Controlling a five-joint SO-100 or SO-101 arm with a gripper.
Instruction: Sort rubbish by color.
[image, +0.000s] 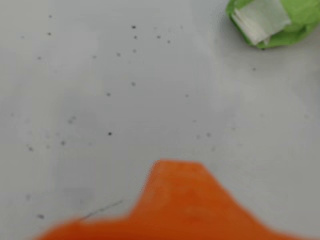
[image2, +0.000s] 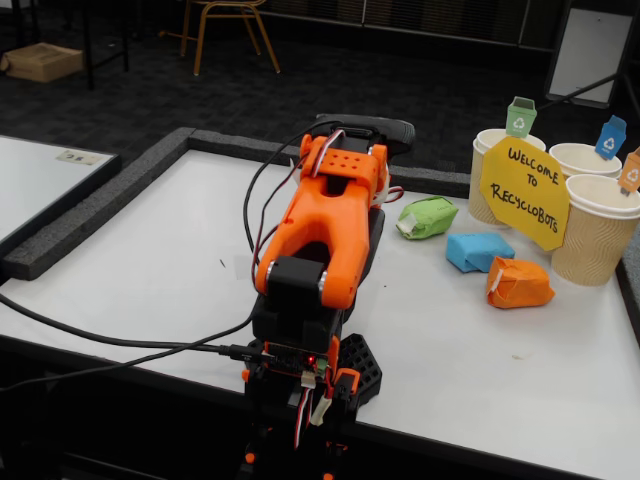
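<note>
Three crumpled pieces of rubbish lie on the white table at the right of the fixed view: a green lump (image2: 428, 217), a blue lump (image2: 479, 251) and an orange lump (image2: 518, 283). The green lump (image: 272, 22) also shows at the top right of the wrist view, with a white paper patch on it. The orange arm is folded over its base, and its gripper (image2: 350, 135) sits at the far end, left of the green lump and apart from it. In the wrist view only a blurred orange finger (image: 177, 172) rises from the bottom edge, with nothing in it.
Three ribbed paper cups (image2: 497, 160) (image2: 585, 160) (image2: 600, 230) with coloured tags stand behind the rubbish. A yellow octagonal sign (image2: 524, 192) leans in front of them. Black cables (image2: 120, 345) cross the table's front left. A grey foam border (image2: 90, 215) lines the table's edges.
</note>
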